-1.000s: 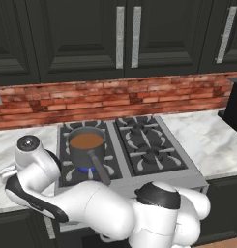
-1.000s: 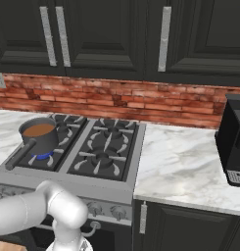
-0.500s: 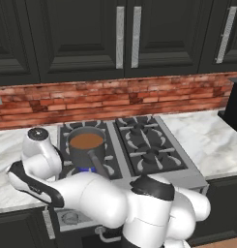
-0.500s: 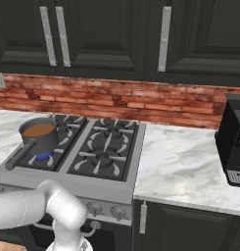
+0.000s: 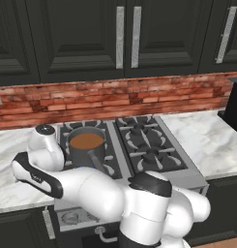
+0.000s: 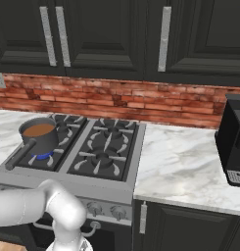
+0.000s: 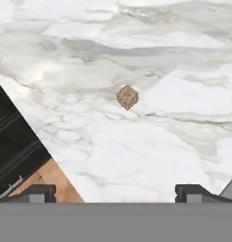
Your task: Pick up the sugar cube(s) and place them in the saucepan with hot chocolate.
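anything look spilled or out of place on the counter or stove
Nothing spilled. One small brown speckled sugar cube lies loose on the white marble counter, tilted on a corner. The dark grey saucepan sits upright on its burner.

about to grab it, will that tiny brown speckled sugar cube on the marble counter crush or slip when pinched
The tiny brown speckled sugar cube looks grainy, so hard squeezing might crumble it. Its flat faces probably grip well, and it likely slides, not rolls, on the smooth marble counter. Being so small, it is probably very light.

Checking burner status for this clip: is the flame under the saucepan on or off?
On. A blue flame shows beneath the saucepan on the stove's front-left burner in the right base view.
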Controlling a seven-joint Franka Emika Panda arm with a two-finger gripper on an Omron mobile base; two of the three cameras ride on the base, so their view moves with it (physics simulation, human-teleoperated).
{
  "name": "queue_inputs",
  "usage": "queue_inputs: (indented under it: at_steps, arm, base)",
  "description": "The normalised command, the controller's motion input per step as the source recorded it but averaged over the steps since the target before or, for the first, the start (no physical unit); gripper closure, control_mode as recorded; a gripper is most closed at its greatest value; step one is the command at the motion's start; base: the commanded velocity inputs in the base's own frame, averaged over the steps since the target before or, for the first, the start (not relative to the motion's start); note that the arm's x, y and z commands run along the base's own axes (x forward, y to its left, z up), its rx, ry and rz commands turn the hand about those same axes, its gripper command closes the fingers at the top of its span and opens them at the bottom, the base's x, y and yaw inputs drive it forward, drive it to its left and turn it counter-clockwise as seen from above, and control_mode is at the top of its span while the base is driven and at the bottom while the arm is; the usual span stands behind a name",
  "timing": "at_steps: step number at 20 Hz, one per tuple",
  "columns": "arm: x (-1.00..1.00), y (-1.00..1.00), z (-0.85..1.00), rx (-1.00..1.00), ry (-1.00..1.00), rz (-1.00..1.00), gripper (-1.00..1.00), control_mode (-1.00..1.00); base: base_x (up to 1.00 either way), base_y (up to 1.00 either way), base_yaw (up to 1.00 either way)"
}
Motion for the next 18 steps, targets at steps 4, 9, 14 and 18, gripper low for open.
queue_inputs:
  at_steps: [4, 9, 14, 18]
  arm:
    - [0.12, 0.00, -0.23, -0.03, 0.04, 0.02, -1.00, -1.00]
    - [0.14, 0.11, -0.17, -0.05, 0.03, 0.01, -1.00, -1.00]
    - [0.08, 0.21, -0.09, -0.07, 0.04, 0.00, -1.00, -1.00]
    - [0.00, 0.26, 0.00, -0.09, 0.00, 0.00, -1.00, -1.00]
  base:
    - [0.00, 0.00, 0.00]
    - [0.00, 0.00, 0.00]
    - [0.00, 0.00, 0.00]
    - [0.00, 0.00, 0.00]
